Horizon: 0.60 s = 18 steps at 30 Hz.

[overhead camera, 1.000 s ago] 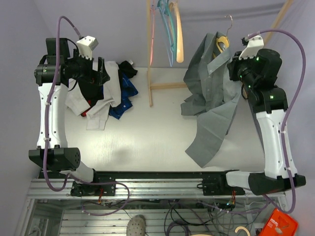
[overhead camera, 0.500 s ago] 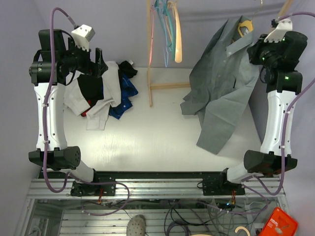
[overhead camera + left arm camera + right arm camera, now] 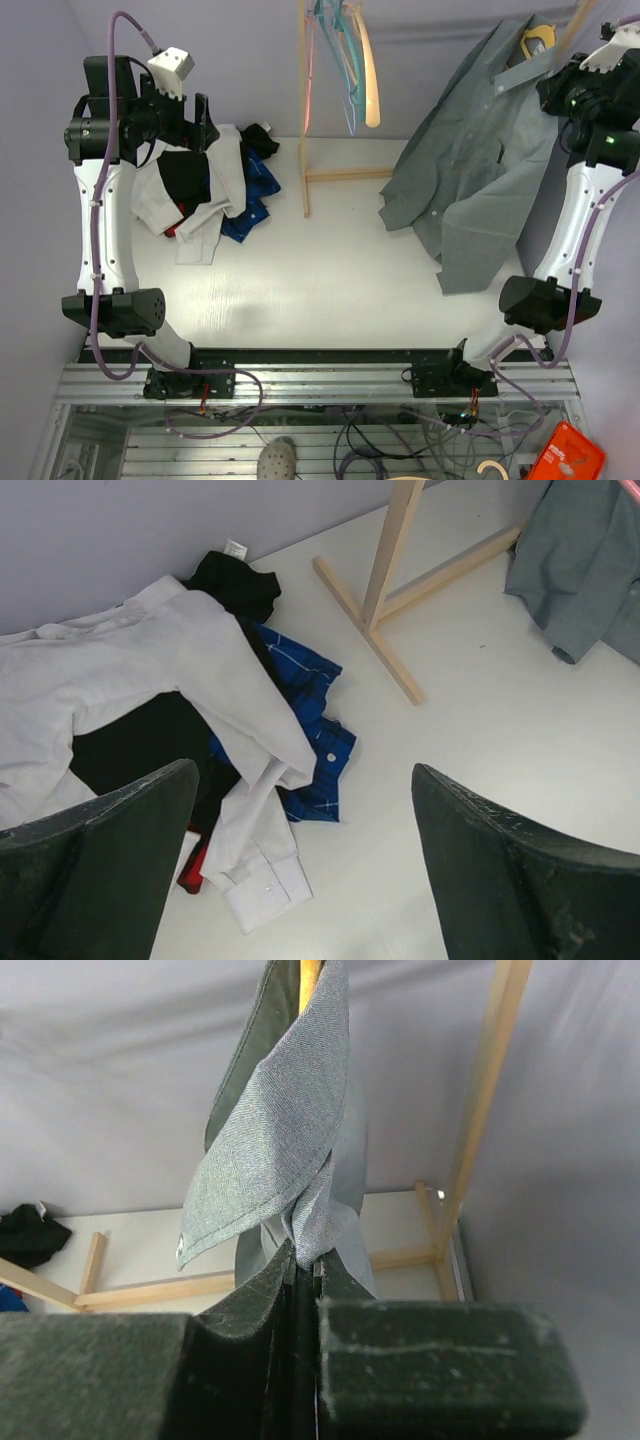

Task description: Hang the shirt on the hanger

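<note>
The grey shirt (image 3: 480, 180) hangs lifted at the right of the top view, its lower end trailing onto the table. The yellow hanger (image 3: 537, 41) sits inside its collar at the top right; its hook is not visible. My right gripper (image 3: 560, 85) is raised high beside the collar. In the right wrist view it (image 3: 305, 1260) is shut on a fold of the grey shirt (image 3: 280, 1150), with a strip of the yellow hanger (image 3: 309, 978) showing above. My left gripper (image 3: 205, 125) is open and empty above the clothes pile; in the left wrist view it (image 3: 300, 850) hovers over the table.
A pile of white, black and blue garments (image 3: 205, 190) lies at the left, also in the left wrist view (image 3: 190, 700). A wooden rack (image 3: 305, 110) stands at the back centre, carrying a cream hanger (image 3: 368, 70) and pink and teal hangers (image 3: 335, 40). A second wooden post (image 3: 485, 1090) is at the right.
My right gripper has risen and moved right and back, lifting the shirt with the hanger so most of the fabric has left the table. My left arm has barely moved.
</note>
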Motion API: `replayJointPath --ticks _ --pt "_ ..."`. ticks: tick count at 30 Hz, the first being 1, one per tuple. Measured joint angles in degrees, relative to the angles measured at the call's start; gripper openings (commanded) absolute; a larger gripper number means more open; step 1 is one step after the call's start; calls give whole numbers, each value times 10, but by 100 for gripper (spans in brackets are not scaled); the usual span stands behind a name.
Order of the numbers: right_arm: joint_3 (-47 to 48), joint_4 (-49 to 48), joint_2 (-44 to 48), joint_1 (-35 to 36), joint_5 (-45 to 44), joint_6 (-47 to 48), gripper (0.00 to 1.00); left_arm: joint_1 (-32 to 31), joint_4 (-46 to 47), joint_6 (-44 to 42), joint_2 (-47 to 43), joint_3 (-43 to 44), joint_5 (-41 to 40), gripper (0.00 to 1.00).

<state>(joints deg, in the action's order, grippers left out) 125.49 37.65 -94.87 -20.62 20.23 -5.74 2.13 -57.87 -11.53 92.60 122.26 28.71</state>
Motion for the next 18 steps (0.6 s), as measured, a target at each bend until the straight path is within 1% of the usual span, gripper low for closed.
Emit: replayJointPath --ticks 5,14,18 --pt "60 1 -59 -1 14 -21 0 0 2 6 1 -3 1 99" --pt "127 8 -110 -1 25 -55 0 0 9 15 6 -19 13 99" --pt "162 5 -137 -7 43 -83 0 0 11 16 10 -26 14 99"
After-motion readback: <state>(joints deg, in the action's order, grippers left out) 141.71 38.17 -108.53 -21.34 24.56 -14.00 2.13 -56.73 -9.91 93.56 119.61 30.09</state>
